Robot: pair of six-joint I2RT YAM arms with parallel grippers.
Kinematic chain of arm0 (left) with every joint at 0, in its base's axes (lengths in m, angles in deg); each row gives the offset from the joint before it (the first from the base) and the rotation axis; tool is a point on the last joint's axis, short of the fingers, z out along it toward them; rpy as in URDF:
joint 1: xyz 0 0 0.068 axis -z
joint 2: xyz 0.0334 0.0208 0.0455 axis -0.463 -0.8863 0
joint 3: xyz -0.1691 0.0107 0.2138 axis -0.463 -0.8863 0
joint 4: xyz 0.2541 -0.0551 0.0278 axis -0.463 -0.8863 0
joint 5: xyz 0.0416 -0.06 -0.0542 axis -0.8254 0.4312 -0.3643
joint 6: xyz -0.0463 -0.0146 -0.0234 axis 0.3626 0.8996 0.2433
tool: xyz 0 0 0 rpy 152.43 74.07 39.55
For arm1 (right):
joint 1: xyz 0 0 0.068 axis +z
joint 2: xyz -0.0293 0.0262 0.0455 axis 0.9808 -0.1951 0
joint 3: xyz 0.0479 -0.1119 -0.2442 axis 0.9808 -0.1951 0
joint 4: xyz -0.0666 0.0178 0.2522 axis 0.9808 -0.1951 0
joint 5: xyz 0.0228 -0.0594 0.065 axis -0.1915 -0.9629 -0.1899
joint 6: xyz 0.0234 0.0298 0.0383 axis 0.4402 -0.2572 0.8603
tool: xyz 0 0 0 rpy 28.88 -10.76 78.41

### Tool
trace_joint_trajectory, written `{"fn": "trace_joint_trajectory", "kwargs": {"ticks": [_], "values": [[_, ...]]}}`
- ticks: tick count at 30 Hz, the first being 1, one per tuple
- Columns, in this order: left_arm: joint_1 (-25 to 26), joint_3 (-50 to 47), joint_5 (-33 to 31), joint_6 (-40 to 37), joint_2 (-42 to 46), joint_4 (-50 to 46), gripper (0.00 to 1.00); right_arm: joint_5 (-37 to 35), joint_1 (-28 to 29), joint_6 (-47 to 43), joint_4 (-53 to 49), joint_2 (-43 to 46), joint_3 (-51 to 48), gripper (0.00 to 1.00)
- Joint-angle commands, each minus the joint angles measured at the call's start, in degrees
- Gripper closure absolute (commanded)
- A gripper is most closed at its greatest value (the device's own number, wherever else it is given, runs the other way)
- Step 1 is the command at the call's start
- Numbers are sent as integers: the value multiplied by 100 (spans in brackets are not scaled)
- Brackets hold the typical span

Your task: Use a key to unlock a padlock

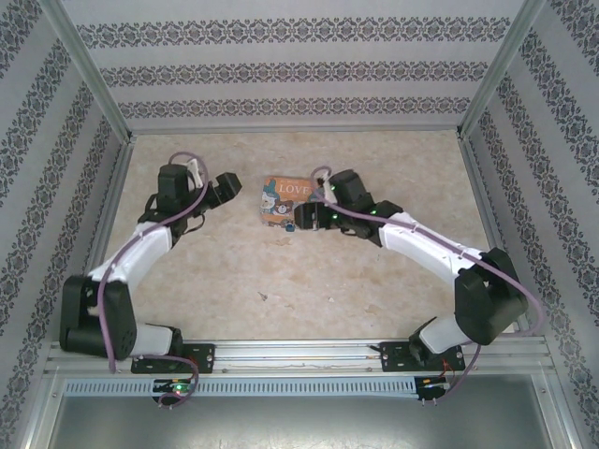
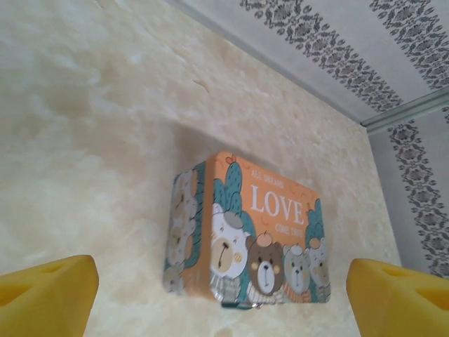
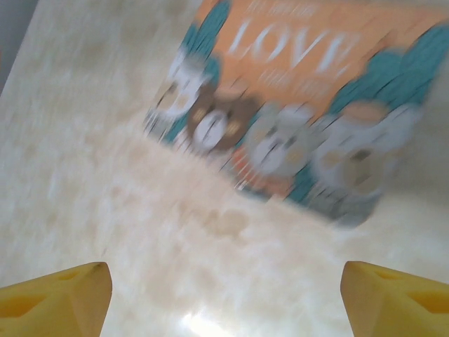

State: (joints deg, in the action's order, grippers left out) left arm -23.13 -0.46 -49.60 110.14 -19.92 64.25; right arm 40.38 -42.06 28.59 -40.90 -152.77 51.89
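Standing wide apart, the yellow fingers (image 2: 45, 295) of the left claw (image 2: 222, 298) are gripping nothing; this claw is released. Straight ahead of it, near but not touching, the LOVE tin (image 2: 245, 242) is lying flat on the bench (image 2: 91, 140), lid up, with one short side wall facing this claw. The right claw (image 3: 226, 295) is also standing released, with bare bench between its fingers and the tin just ahead of it, though its wrist view is blurred. Seen from overhead, the tin is sitting between the two claws.

The padlock (image 2: 243, 305) is judged to be the small metal-and-teal piece at the tin's bear-side lower edge, just ahead of the left claw's gap. It is too small to confirm, and whether its shackle is closed cannot be told. Where the key is lying cannot be told.

Judgement: the tin is serving as an anchor, keeping the padlock at a fixed edge that both claws are facing.

Room: open bench is lying all round the tin, and the patterned walls (image 1: 281, 70) are standing well apart beyond both claws. The tight spot is the padlock's low seat against the bench, which is leaving little clearance beneath it.
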Motion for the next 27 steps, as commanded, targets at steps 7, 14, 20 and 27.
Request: {"fn": "trace_joint_trajectory", "kwargs": {"ticks": [7, 14, 20, 27], "values": [[-100, -1350, -1740, -579, 2070, -680, 0, 376, 1201, 1194, -1951, -1022, 890, 25], [-128, -1743, -2508, -827, 2884, -1300, 1, 618, 1902, 1378, -2496, -1992, 1517, 40], [-145, -1807, -2564, -929, 2995, -1463, 1, 741, 2213, 1425, -2637, -2581, 1961, 48], [-146, -1807, -2534, -938, 3034, -1530, 1, 702, 2400, 1311, -2900, -3032, 2455, 53]]}}
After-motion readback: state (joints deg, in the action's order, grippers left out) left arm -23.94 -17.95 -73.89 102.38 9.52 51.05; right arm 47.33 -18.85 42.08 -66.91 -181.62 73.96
